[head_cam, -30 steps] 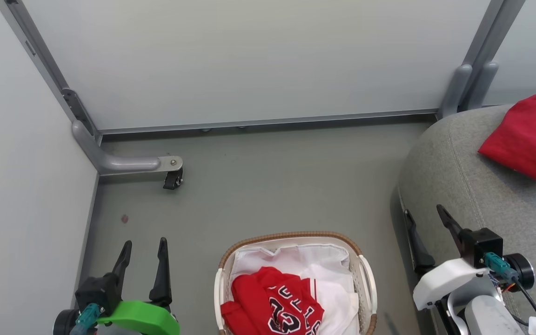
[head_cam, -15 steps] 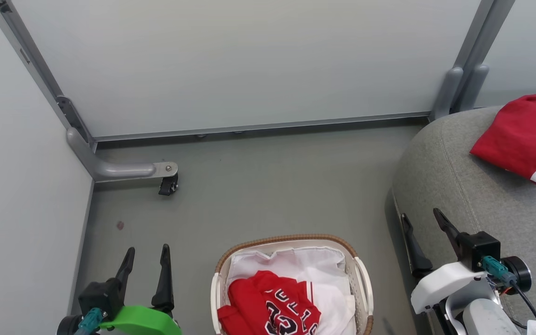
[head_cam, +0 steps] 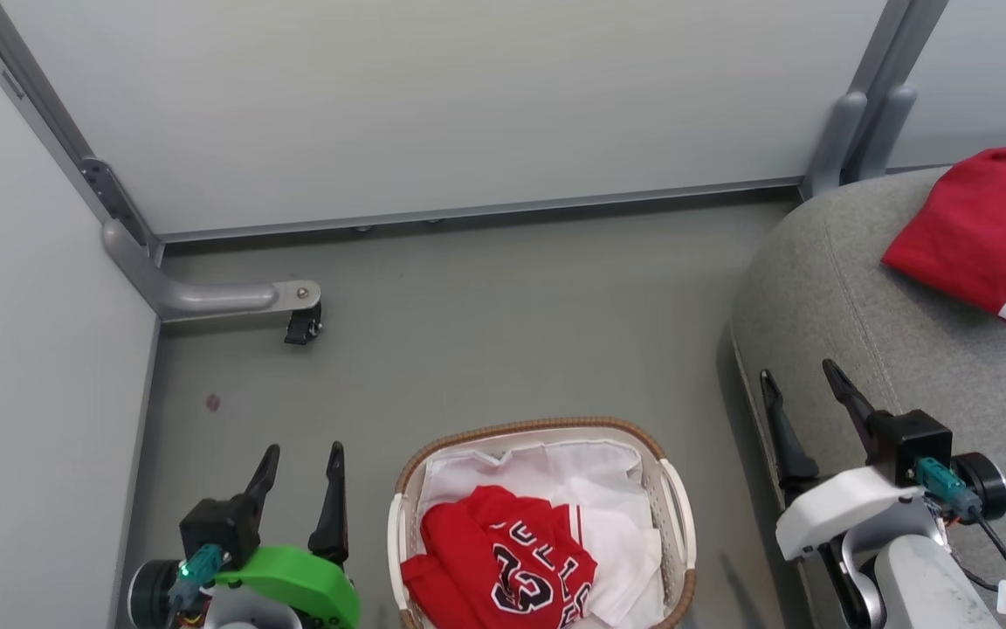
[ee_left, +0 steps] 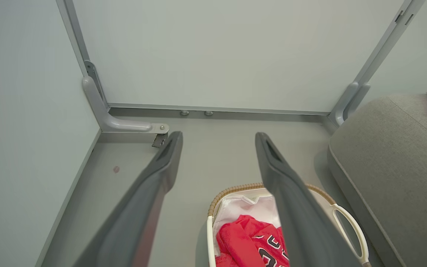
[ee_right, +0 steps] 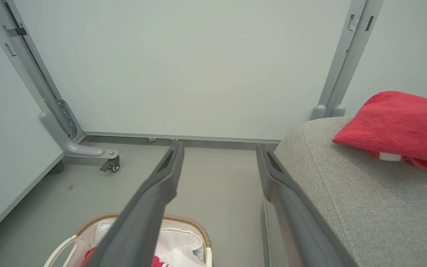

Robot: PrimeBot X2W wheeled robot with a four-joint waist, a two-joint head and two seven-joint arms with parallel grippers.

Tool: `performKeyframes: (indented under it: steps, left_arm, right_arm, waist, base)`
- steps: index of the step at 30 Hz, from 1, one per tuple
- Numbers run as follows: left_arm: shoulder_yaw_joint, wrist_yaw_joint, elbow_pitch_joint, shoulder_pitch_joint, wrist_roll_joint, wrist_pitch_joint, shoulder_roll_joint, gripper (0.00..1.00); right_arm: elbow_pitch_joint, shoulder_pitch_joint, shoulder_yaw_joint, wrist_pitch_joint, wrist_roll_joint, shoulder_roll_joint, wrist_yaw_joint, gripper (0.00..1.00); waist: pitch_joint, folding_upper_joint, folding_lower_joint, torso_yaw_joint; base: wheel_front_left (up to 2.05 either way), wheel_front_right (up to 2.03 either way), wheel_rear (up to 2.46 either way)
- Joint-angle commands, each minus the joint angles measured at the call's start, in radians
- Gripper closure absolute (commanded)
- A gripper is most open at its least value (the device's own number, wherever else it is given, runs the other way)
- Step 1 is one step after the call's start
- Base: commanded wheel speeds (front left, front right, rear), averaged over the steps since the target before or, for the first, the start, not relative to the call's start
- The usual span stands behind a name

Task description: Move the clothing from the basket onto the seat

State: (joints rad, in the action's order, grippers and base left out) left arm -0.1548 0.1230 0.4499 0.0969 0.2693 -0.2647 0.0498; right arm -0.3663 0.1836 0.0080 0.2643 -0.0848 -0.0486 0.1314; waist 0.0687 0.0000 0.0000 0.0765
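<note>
Looking at the jersey (head_cam: 512,568), we find it crumpled in the basket (head_cam: 538,428): soft, light, limp, best pinched at a raised fold. A red garment (head_cam: 974,227) lies on the seat (head_cam: 905,349). Our left end effector (head_cam: 304,450) and right end effector (head_cam: 796,371) stand apart, empty.

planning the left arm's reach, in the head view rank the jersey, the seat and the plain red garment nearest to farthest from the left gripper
From the left gripper:
1. jersey, in the basket just to its right.
2. seat, farther right, beyond the basket.
3. plain red garment, lying on the seat, far right.
</note>
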Motion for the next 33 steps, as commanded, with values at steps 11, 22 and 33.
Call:
performKeyframes:
  steps: [11,22,33]
  left_arm:
    - [-0.161,0.008,0.235,0.304,-0.022,0.001,0.002,0.0]
    - [-0.385,0.008,0.514,0.56,0.017,0.013,0.006,0.0]
    - [-0.547,0.008,0.671,0.692,0.051,0.076,0.053,0.0]
  right_arm:
    - [0.079,0.142,-0.027,0.0,0.045,-0.003,-0.001,0.0]
    - [0.162,0.299,-0.017,0.0,0.016,-0.003,-0.001,0.0]
    - [0.25,0.386,0.057,0.0,-0.054,-0.002,-0.001,0.0]
  waist:
    - [0.302,0.0,0.0,-0.093]
    - [0.585,0.0,0.0,-0.218]
    - [0.76,0.0,0.0,-0.326]
  base:
    - [0.0,0.0,0.0]
    - [0.0,0.0,0.0]
    - [0.0,0.0,0.0]
